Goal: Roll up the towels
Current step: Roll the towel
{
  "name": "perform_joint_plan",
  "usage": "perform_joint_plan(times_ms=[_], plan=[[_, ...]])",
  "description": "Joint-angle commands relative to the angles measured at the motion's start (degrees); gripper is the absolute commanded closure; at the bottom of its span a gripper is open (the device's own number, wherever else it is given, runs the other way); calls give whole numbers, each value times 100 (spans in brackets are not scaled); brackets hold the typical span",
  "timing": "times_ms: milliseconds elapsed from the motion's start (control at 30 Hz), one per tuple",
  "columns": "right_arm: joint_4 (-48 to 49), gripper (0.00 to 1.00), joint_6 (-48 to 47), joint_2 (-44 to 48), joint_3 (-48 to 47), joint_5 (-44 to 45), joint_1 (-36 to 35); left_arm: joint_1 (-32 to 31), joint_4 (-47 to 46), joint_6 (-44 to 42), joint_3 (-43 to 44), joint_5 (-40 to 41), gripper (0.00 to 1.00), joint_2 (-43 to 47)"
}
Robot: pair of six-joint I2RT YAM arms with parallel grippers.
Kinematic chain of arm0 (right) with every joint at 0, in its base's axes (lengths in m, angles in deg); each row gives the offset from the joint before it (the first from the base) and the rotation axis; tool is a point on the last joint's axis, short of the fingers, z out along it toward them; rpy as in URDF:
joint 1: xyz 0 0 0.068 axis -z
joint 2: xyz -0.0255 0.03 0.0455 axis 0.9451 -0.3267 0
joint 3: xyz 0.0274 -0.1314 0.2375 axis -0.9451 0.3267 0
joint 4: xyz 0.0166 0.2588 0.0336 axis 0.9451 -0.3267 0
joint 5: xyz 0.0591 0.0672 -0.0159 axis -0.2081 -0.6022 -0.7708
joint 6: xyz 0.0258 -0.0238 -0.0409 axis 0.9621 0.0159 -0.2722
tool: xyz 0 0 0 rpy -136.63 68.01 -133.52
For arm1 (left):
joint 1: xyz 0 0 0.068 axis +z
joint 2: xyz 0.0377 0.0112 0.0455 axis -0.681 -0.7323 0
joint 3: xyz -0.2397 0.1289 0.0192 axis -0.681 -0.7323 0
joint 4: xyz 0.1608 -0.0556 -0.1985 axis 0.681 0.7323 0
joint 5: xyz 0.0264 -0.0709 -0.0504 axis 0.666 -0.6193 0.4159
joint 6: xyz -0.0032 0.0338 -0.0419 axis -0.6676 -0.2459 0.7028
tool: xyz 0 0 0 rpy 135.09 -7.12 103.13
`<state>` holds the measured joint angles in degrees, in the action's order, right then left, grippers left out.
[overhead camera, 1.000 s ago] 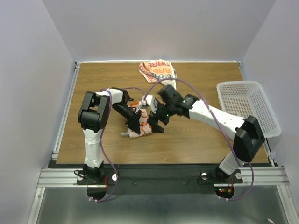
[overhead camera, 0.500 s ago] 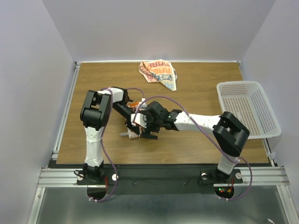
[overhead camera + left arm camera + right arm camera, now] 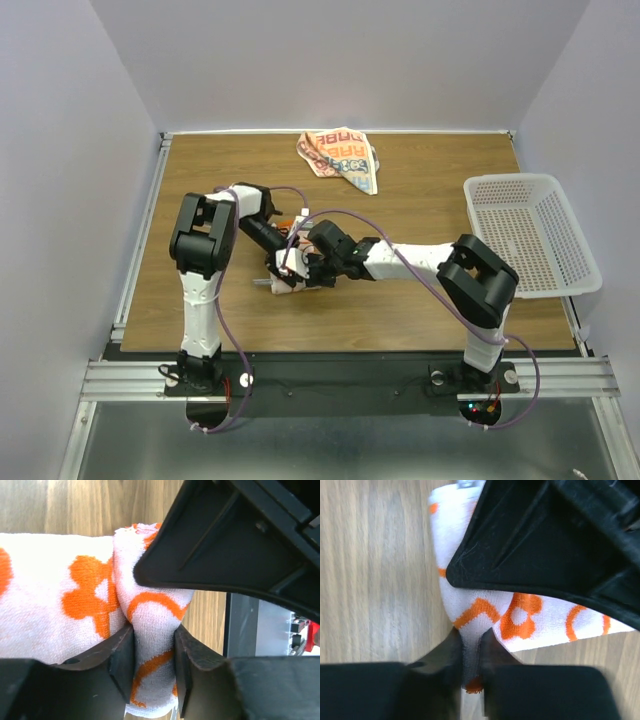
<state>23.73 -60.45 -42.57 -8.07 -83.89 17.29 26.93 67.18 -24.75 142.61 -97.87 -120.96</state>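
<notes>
Indoors, wood table (image 3: pixel 450 180) (pale walls (image 3: pixel 330 60) around); left jaws opening around bunched towel, right jaws pinching it

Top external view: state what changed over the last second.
The right gripper swung left to the near towel and closed on a fold of it. The left gripper started to open around that towel. The far towel and the basket did not move.
</notes>
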Motion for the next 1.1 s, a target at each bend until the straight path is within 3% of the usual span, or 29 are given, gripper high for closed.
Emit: perform_joint_plan(times_ms=[0, 200, 433, 567, 800, 1067], plan=[[-300, 99, 349, -257, -214, -595, -41, 192, -760, -55, -6, 556, 48, 716], [-1073, 99, 1052, -477, -626, -1174, 91, 429, -1305, 25, -173, 820, 38, 1901], [-1917, 100, 1922, -837, -1302, -1659, 197, 1334, -1814, 7, -436, 891, 35, 2869], [-2365, 99, 2238, -1074, -1663, -1975, 232, 1880, -3131, 946, -1331, 969, 37, 3459], [-2796, 99, 2327, -1488, -2077, -2336, 241, 1731, -2897, 1624, -1343, 847, 54, 2845], [-3060, 99, 2266, -1690, -2297, -2345, 232, 1390, -3222, 2468, -1246, 522, 63, 2124]])
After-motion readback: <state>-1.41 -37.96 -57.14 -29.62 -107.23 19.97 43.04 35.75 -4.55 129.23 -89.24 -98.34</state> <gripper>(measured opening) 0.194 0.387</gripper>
